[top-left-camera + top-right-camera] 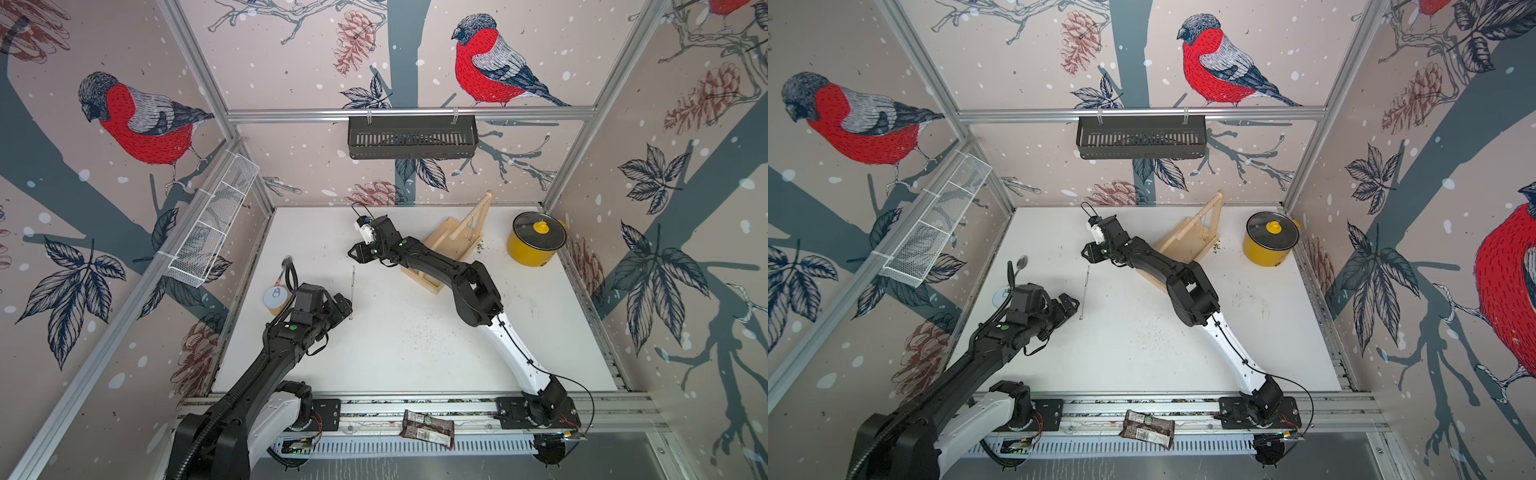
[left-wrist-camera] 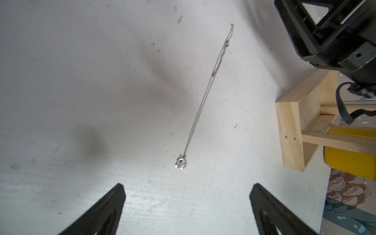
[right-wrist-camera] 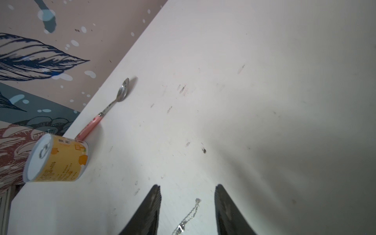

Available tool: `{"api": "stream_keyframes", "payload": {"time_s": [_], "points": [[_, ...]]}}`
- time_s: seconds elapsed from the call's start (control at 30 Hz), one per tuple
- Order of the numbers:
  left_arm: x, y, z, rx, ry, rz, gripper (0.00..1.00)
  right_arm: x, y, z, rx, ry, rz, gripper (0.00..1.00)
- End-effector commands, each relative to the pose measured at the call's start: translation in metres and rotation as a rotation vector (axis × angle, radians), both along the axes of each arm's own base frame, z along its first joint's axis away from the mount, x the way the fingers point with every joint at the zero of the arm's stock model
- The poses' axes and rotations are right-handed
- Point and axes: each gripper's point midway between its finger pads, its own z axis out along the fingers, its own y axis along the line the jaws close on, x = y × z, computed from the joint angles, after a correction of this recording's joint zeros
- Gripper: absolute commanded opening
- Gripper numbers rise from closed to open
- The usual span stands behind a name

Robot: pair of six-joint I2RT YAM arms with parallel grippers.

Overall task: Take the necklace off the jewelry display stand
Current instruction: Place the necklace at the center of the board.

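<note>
The necklace (image 1: 352,291) (image 1: 1085,291) lies stretched out straight on the white table, off the jewelry display stand (image 1: 446,243) (image 1: 1183,245), a pale wood tray with a post and crossbar at the back. In the left wrist view the chain (image 2: 205,95) runs away from its clear pendant (image 2: 180,163), which lies just beyond my open left gripper (image 2: 187,187) (image 1: 345,306). My right gripper (image 3: 187,187) (image 1: 356,253) is open too. The chain's clasp end (image 3: 191,212) lies loose on the table between its fingers. The right arm crosses over the stand's tray.
A yellow pot (image 1: 536,243) with a glass lid stands right of the stand. A yellow can (image 3: 57,160) and a pink-handled spoon (image 3: 114,103) lie by the left wall. A white wire basket (image 1: 212,232) and a black shelf (image 1: 411,137) hang on the walls.
</note>
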Motion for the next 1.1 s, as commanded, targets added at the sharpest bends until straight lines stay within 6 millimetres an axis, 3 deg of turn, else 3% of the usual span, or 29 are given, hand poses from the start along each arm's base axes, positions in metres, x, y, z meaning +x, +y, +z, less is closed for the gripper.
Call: {"api": "stream_keyframes", "payload": {"time_s": [0.0,0.2,0.3,0.37,0.5,0.7,0.83,0.97,1.07], "points": [[0.006,0.002,0.019,0.009,-0.047,0.001,0.97,0.005,0.000,0.060,0.049,-0.088,-0.008,0.58],[0.024,-0.003,0.078,-0.007,-0.232,-0.027,0.97,0.004,-0.017,0.159,0.117,-0.211,-0.040,0.89],[0.030,-0.017,0.110,-0.061,-0.340,-0.088,0.97,0.000,-0.040,0.208,0.111,-0.294,-0.074,0.99],[0.036,-0.029,0.131,-0.120,-0.420,-0.137,0.97,-0.002,-0.065,0.238,0.106,-0.340,-0.114,0.99],[0.044,-0.056,0.164,-0.191,-0.550,-0.225,0.97,-0.002,-0.132,0.271,0.125,-0.370,-0.221,0.99],[0.061,-0.107,0.187,-0.141,-0.610,-0.326,0.97,0.004,-0.255,0.268,0.083,-0.365,-0.436,0.99],[0.074,-0.146,0.194,-0.147,-0.626,-0.392,0.97,-0.007,-0.330,0.259,0.099,-0.354,-0.572,1.00],[0.086,-0.182,0.200,-0.146,-0.646,-0.446,0.97,-0.023,-0.376,0.243,0.091,-0.328,-0.651,0.99],[0.092,-0.206,0.203,-0.169,-0.656,-0.480,0.97,-0.028,-0.403,0.216,0.080,-0.283,-0.710,0.94]]}}
